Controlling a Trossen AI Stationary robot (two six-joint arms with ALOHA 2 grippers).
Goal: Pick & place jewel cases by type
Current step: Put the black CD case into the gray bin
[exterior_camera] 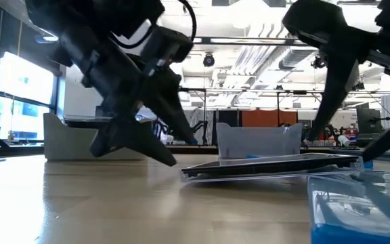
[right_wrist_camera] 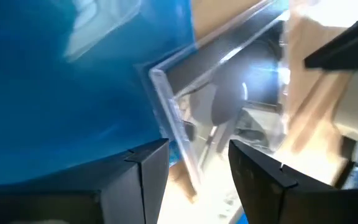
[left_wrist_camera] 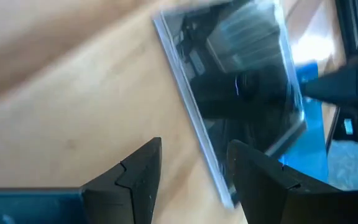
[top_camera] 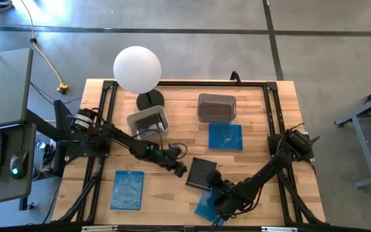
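A dark shiny jewel case [top_camera: 200, 173] lies near the table's front middle. It is tilted, and its right end rests on a blue jewel case [top_camera: 205, 207]. My left gripper [top_camera: 181, 169] is open at the dark case's left edge [left_wrist_camera: 219, 180], which lies just ahead of its fingers. My right gripper [top_camera: 214, 188] is open over the place where the two cases overlap. The dark case's corner [right_wrist_camera: 166, 93] and the blue case [right_wrist_camera: 61, 93] lie ahead of its fingers. Two more blue cases lie flat on the table, one at the front left [top_camera: 127, 190] and one at the right middle [top_camera: 225, 136].
Two grey tubs stand at the back, one left of centre [top_camera: 148, 121] and one right of centre [top_camera: 216, 107]. A white globe lamp [top_camera: 137, 69] on a black base stands behind the left tub. Black frame rails [top_camera: 172, 84] run along the table's edges.
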